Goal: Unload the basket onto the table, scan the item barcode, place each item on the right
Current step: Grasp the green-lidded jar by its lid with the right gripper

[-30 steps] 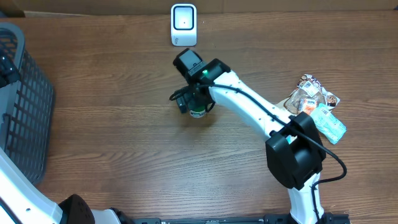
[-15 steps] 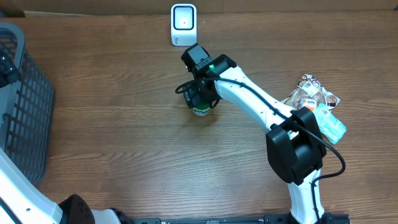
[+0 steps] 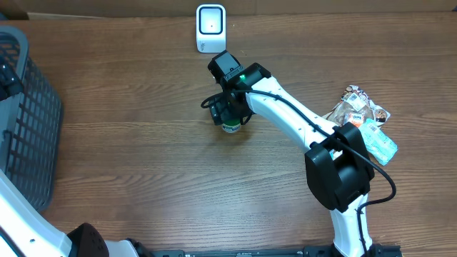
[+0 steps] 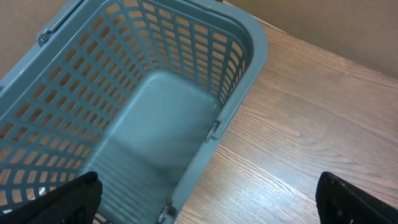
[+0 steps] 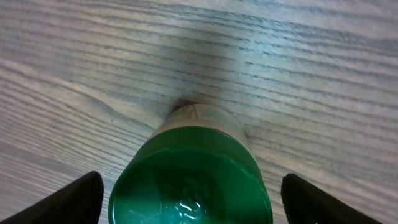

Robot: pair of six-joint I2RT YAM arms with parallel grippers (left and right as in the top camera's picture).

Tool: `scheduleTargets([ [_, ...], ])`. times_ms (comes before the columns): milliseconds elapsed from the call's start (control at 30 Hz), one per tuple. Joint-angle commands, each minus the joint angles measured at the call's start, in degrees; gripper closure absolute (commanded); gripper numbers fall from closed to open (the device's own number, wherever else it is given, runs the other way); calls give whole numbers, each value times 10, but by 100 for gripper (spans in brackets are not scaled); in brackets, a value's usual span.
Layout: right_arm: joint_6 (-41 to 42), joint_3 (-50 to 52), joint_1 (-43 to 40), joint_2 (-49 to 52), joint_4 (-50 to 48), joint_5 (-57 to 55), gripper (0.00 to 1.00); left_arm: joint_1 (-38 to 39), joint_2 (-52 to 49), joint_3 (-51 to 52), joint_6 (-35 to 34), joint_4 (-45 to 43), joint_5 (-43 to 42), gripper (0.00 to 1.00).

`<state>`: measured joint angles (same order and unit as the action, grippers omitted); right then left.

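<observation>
Grab step, I'd say: green-capped jar stands near the tabletop's middle, before the scanner. Right gripper straddles it, fingers apart. Next: clamp, lift, show barcode. Left gripper gapes wide too.

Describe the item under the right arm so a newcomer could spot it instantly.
On the wooden table, find the white scanner at the middle of the far edge. Just in front of it the right end effector hangs over a small upright container standing on the wood. Its round green lid sets it apart from the flat packets heaped at the right side.
</observation>
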<state>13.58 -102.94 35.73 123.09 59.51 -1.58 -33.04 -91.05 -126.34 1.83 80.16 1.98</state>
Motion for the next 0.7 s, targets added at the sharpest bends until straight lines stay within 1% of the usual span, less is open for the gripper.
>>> scheduleTargets([
  [0,-1,4,2,4,-9,4,11,0,3,0,-4,-2,-3,0],
  [100,-1,4,2,4,-14,4,16,0,3,0,-3,-2,-3,1],
  [167,-1,8,2,4,-16,4,17,0,3,0,-3,-2,-3,0],
  [400,-1,28,2,4,-35,4,18,0,3,0,-4,-2,-3,0],
  [533,-1,28,2,4,-35,5,22,0,3,0,-4,-2,-3,0],
  [667,-1,25,2,4,-28,18,24,0,3,0,-4,-2,-3,0],
])
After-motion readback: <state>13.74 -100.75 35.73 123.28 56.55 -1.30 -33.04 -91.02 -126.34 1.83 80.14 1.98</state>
